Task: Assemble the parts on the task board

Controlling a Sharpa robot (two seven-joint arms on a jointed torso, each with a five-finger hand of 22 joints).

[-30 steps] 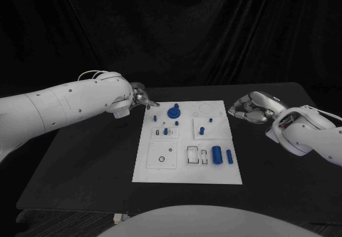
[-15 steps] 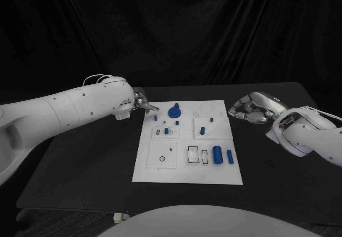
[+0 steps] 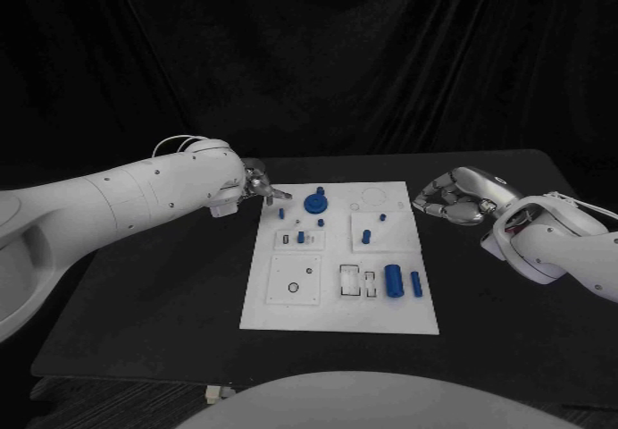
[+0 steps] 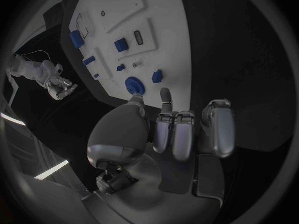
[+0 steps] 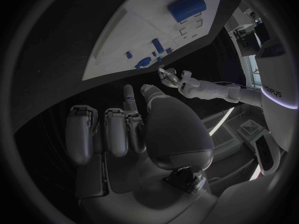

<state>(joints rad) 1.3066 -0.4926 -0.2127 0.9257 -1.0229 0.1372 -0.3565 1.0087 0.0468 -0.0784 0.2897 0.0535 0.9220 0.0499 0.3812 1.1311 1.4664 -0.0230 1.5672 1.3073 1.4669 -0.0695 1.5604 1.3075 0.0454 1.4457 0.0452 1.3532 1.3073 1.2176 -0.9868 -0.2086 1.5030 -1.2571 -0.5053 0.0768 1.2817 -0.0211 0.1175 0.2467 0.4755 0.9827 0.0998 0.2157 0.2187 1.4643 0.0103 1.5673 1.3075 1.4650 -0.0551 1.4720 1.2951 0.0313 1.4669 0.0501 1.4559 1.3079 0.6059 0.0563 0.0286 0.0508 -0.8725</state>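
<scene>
Your left hand (image 3: 256,187) sits at the far left corner of the task board (image 3: 338,308), fingers (image 4: 185,134) curled in and holding nothing. The nearest part is a small blue peg (image 3: 281,213), upright just beside that hand on the board's side. Your right hand (image 3: 454,198) hangs off the far right edge, fingers likewise curled in and empty, farther from that peg.

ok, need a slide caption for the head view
Left hand at the task board's far-left corner, near the round blue part; right hand beside its far-right edge.
</scene>
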